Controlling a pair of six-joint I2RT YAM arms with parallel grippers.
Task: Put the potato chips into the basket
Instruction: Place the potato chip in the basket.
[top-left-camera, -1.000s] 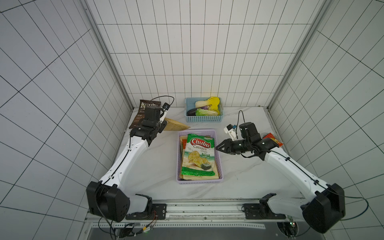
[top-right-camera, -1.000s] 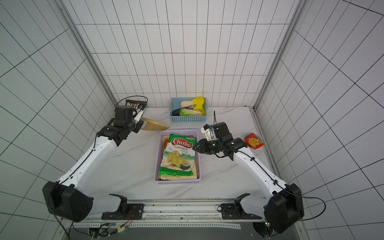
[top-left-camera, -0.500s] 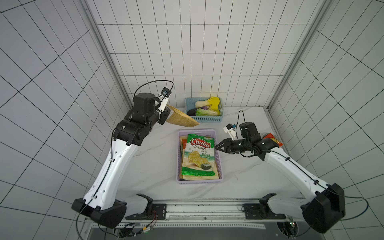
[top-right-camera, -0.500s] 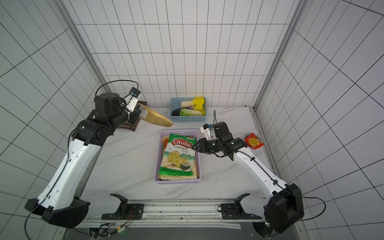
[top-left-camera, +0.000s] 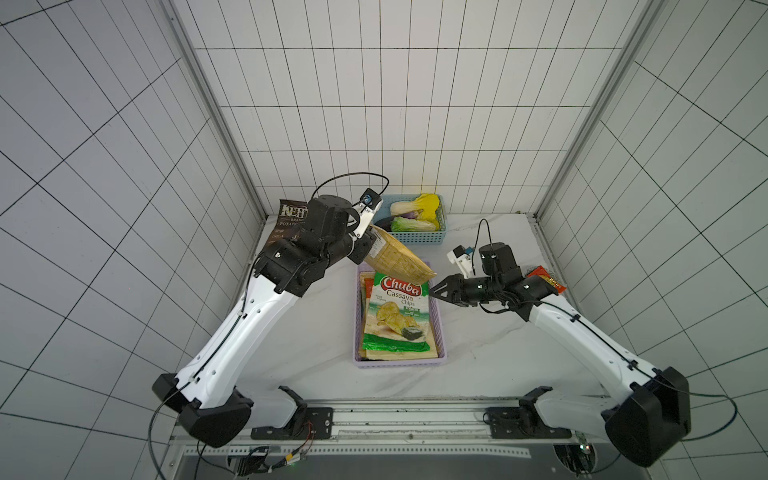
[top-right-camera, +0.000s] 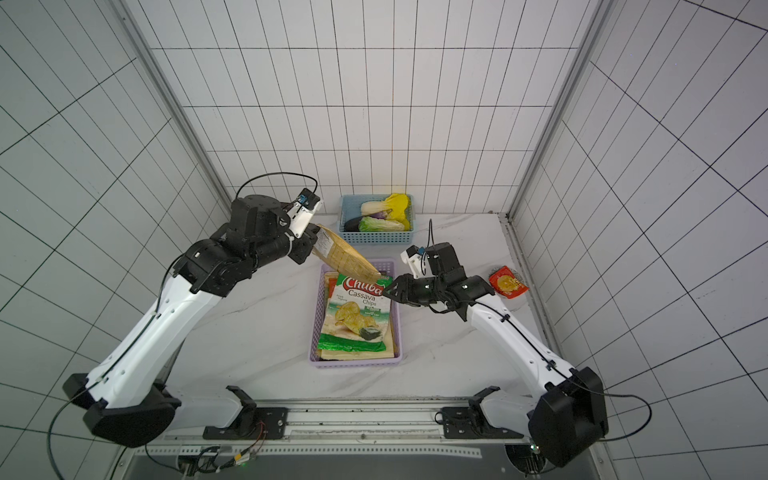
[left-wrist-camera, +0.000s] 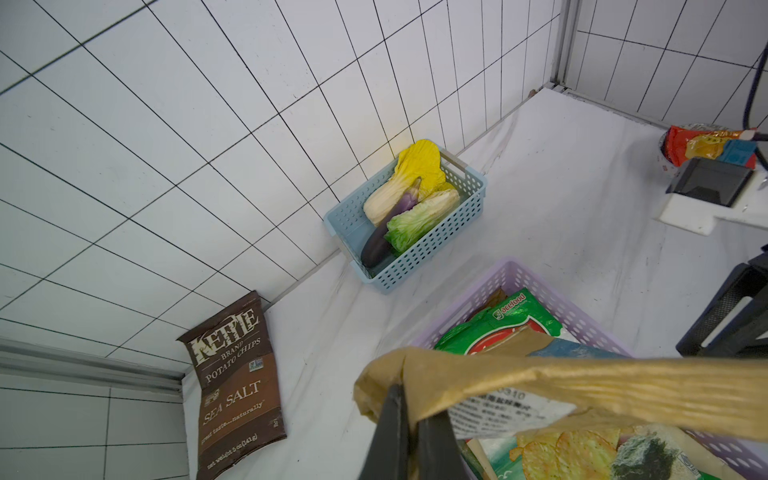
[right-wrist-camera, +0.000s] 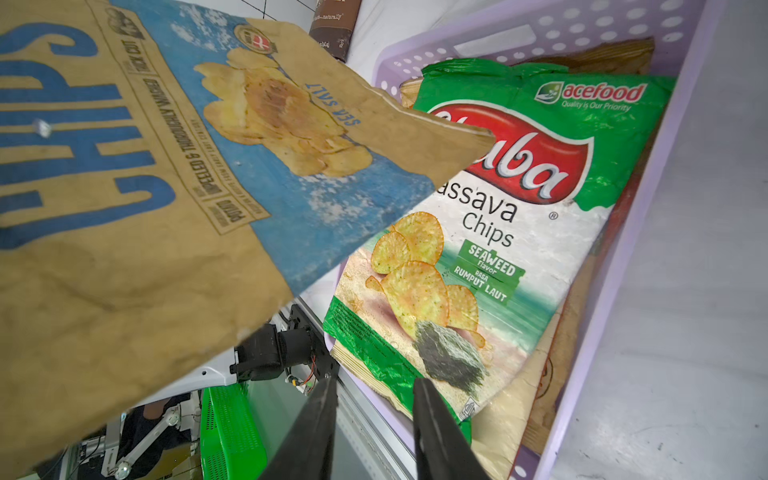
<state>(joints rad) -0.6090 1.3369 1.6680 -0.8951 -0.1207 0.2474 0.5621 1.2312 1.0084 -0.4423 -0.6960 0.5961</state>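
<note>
My left gripper (left-wrist-camera: 409, 415) is shut on one corner of a tan kraft "CHIPS" bag (top-left-camera: 399, 259) with a blue label (right-wrist-camera: 174, 137). The bag is held in the air, and its free end hangs over the far end of the lilac basket (top-left-camera: 441, 332). A white-green cassava chips bag (top-left-camera: 395, 316) lies on top of other bags in the basket. The dark brown Kettle bag (left-wrist-camera: 237, 382) leans in the far left corner. My right gripper (top-left-camera: 434, 291) hovers open and empty beside the basket's right rim (right-wrist-camera: 490, 37).
A light blue basket (top-left-camera: 415, 240) with toy vegetables stands against the back wall. A red snack packet (top-left-camera: 548, 280) lies near the right wall behind my right arm. The left arm reaches across the table's far left part.
My left arm has raised the tan bag off the table at the far left and swung it right, over the basket's far end. The right arm has not moved.
</note>
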